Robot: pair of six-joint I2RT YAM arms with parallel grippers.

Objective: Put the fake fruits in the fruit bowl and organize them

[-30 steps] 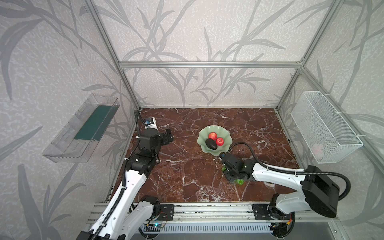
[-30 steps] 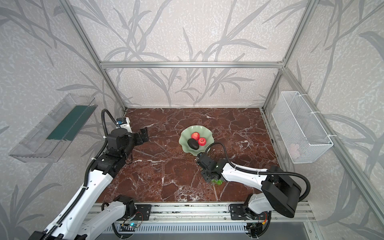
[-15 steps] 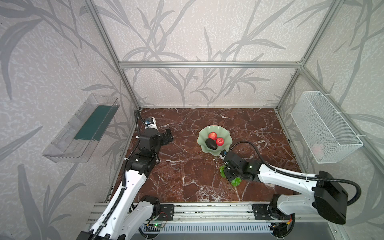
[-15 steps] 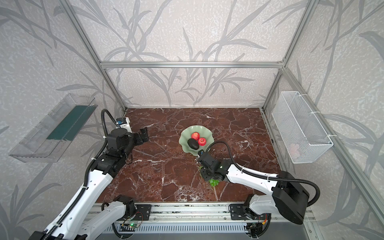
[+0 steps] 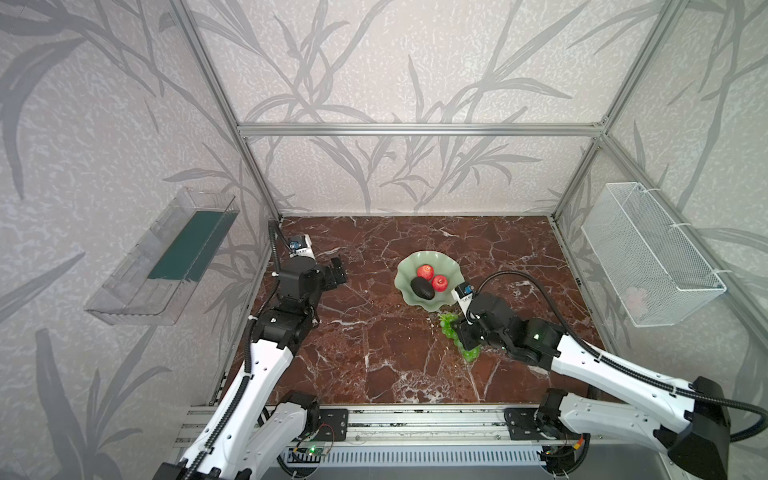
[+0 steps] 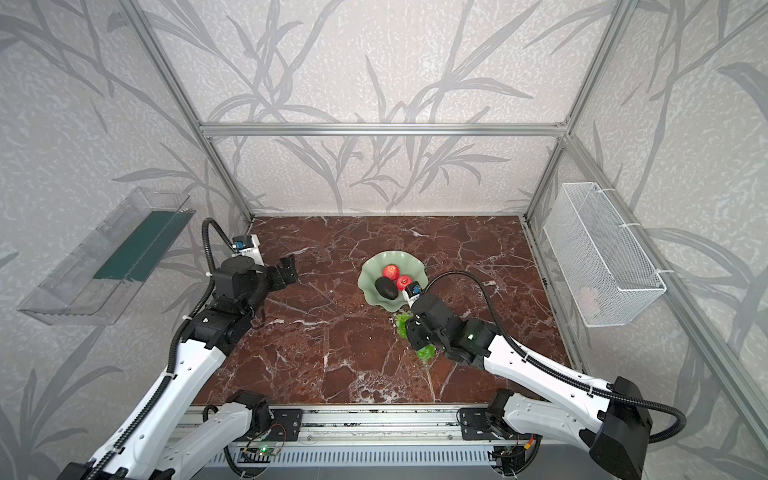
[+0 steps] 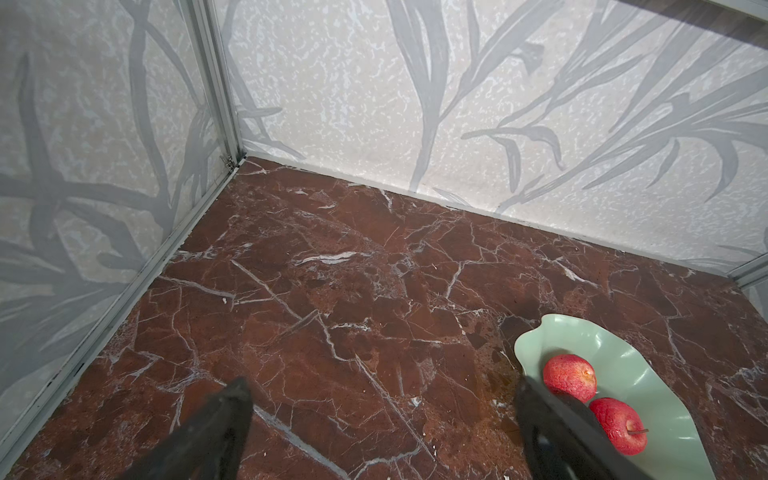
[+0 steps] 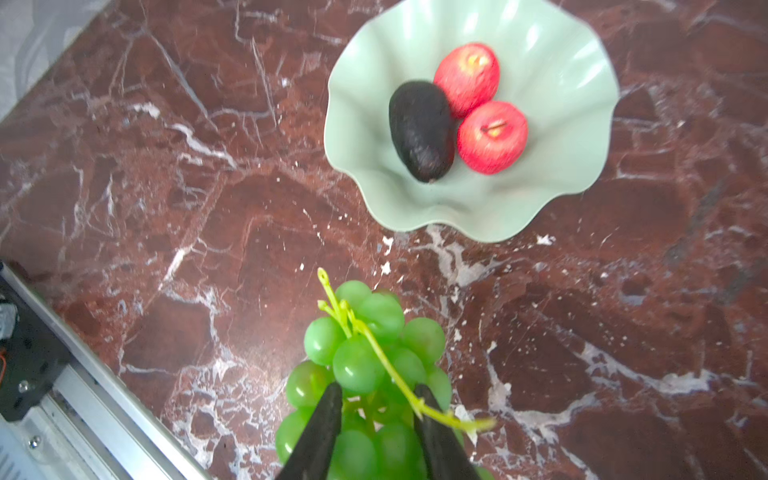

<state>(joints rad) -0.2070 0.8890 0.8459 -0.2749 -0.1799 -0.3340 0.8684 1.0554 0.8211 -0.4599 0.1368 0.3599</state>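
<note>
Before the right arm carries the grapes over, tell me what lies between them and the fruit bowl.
Nothing visible: only bare marble separates the grapes, clamped in the right gripper, from the near rim of the fruit bowl. Inside, the avocado and two apples cluster mid-dish, leaving bare dish toward the grapes.

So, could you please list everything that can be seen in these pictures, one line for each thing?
red apples: two, glossy red, side by side in the bowl
dark oval fruit: one, blackish, in the bowl, against both apples
grapes: one bunch, bright green, outside the bowl, on its near side
fruit bowl: one, pale green, wavy rim, middle of the table
table: one, red-brown marble with white veins
plastic tray: one, clear with a dark green sheet, on the left wall
wire basket: one, white mesh, on the right wall; something pale pink inside, too faint to name
left hand: one, black, open, empty, left of the bowl
right hand: one, black, shut on the grapes
</note>
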